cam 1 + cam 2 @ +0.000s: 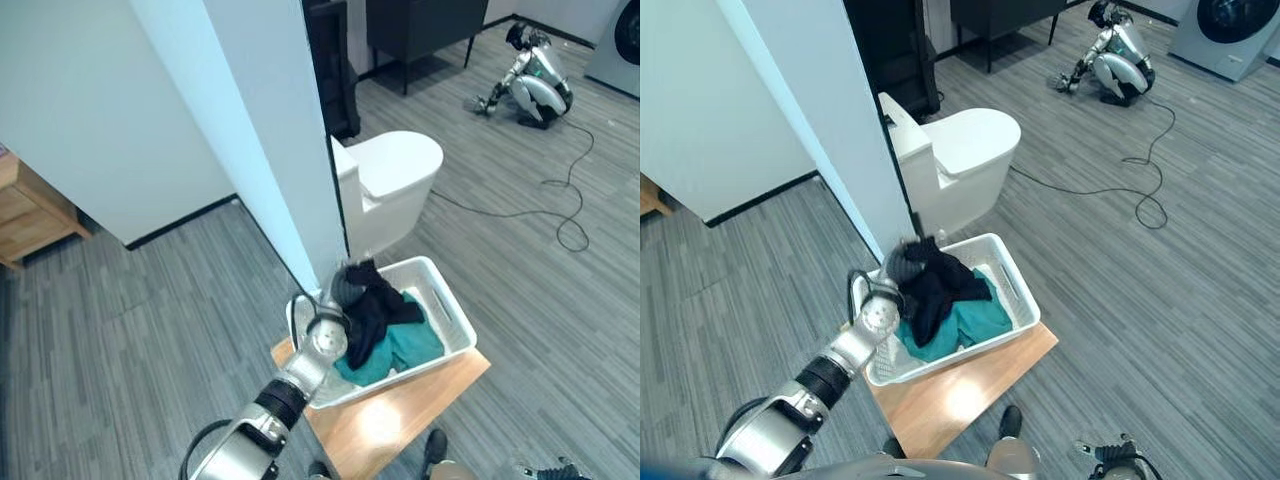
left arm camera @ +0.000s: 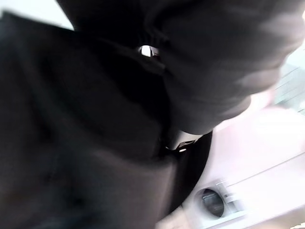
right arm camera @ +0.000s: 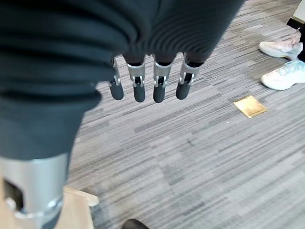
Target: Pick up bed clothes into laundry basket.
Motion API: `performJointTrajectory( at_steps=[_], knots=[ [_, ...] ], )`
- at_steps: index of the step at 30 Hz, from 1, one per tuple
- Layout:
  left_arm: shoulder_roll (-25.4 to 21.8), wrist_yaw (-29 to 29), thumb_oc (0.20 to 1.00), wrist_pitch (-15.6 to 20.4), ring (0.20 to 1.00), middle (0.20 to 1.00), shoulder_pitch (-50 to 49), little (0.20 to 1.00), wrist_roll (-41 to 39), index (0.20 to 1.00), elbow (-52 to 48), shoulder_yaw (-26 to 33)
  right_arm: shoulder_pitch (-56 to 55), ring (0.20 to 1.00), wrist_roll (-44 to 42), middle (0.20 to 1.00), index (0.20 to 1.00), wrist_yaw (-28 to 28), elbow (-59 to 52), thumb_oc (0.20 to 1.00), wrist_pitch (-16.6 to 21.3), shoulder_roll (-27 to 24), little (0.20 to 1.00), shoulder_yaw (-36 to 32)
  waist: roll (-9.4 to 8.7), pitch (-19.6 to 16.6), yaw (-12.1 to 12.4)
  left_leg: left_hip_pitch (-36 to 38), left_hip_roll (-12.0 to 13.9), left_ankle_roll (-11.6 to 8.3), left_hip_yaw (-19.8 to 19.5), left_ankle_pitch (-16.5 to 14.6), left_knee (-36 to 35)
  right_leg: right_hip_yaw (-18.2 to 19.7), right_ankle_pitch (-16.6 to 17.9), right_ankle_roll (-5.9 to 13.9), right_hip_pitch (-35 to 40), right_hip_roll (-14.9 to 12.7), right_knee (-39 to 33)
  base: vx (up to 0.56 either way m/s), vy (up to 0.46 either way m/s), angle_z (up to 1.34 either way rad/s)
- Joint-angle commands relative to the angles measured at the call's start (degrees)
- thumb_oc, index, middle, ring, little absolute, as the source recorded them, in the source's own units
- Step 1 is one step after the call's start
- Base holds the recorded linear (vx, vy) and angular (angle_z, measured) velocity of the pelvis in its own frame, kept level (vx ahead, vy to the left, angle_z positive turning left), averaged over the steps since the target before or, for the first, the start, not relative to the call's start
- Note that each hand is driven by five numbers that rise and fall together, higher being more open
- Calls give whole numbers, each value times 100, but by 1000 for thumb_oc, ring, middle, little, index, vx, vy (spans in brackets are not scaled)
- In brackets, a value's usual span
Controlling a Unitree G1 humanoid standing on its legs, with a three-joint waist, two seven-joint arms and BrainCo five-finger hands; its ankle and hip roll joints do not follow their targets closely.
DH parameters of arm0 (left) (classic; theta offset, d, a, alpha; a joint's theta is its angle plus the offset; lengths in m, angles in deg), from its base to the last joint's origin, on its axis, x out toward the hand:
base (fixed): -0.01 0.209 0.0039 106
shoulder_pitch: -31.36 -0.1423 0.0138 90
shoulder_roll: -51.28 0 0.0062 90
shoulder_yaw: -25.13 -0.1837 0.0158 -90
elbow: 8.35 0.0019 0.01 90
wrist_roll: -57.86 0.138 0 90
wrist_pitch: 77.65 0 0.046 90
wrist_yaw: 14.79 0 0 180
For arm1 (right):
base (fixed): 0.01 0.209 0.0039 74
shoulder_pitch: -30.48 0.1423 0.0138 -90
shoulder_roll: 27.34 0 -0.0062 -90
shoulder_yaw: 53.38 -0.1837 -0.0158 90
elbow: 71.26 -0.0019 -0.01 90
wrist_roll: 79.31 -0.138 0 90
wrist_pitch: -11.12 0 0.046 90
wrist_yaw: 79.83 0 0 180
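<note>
Left eye view: left robot hand [image 1: 345,283] in black garment [image 1: 375,310] over white laundry basket [image 1: 452,300], grip unclear.

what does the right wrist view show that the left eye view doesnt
Right wrist view alone: the right hand hanging open over bare floor, a brass floor plate, and a person's white shoes.

Left eye view alone: the left hand at the black garment over the white laundry basket, teal clothes, a toilet.

Both: the grey striped floor.
</note>
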Motion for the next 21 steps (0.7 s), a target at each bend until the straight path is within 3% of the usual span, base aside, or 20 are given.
performJointTrajectory(
  at_steps=[1,2,10,13,15,16,18,21],
  knots=[
    [330,45,495,204,495,495,270,495,180,495,105,-189,220,1000,-34,1000,1000,137,259,1000,-4,-62,1000,73,30,49,-89,-515,312,-178,-141,519,4,-301,-809,826,783,-468,90,4,5,-9],
    [313,71,1000,197,1000,1000,191,1000,153,1000,148,-198,181,1000,-29,1000,1000,121,269,1000,4,-59,1000,76,26,48,-95,-505,306,-179,-134,515,4,-301,-808,828,776,-469,90,7,2,-4],
    [137,14,1000,226,1000,1000,359,1000,92,1000,-179,-191,420,1000,-268,1000,1000,277,84,1000,68,-348,1000,-138,63,48,-87,-433,289,-193,-169,500,4,-341,-808,829,866,-487,90,-1,-1,1],
    [-119,248,1000,512,1000,1000,408,1000,-348,1000,-978,-214,820,1000,246,1000,1000,443,-21,1000,-58,-968,1000,-75,105,6,-11,-381,280,-214,-194,497,4,-378,-813,832,954,-491,90,0,0,0],
    [-210,273,1000,532,1000,1000,377,1000,-444,1000,-1143,-159,870,1000,352,1000,1000,484,-161,1000,-56,-1105,1000,-106,116,8,-5,-362,280,-216,-192,492,4,-376,-812,836,966,-494,90,6,4,4],
    [-401,167,1000,619,1000,1000,324,1000,-714,1000,-1391,109,944,1000,443,1000,1000,645,-762,1000,4,-1411,1000,-277,122,-15,20,-323,293,-216,-190,477,4,-381,-808,842,987,-511,90,11,5,6],
    [-463,96,1000,640,1000,1000,283,1000,-801,1000,-1491,233,901,1000,533,1000,1000,715,-1118,1000,-16,-1476,1000,-330,133,-16,15,-299,292,-215,-187,469,4,-387,-808,842,1007,-512,90,6,3,-3],
    [-880,-240,1000,836,1000,1000,-59,1000,-1231,1000,-2000,1075,761,1000,1123,1000,1000,1096,-3316,1000,90,-1832,1000,-669,172,-45,34,-239,294,-218,-194,457,4,-422,-794,840,1065,-528,90,11,0,-3]
  ],
)
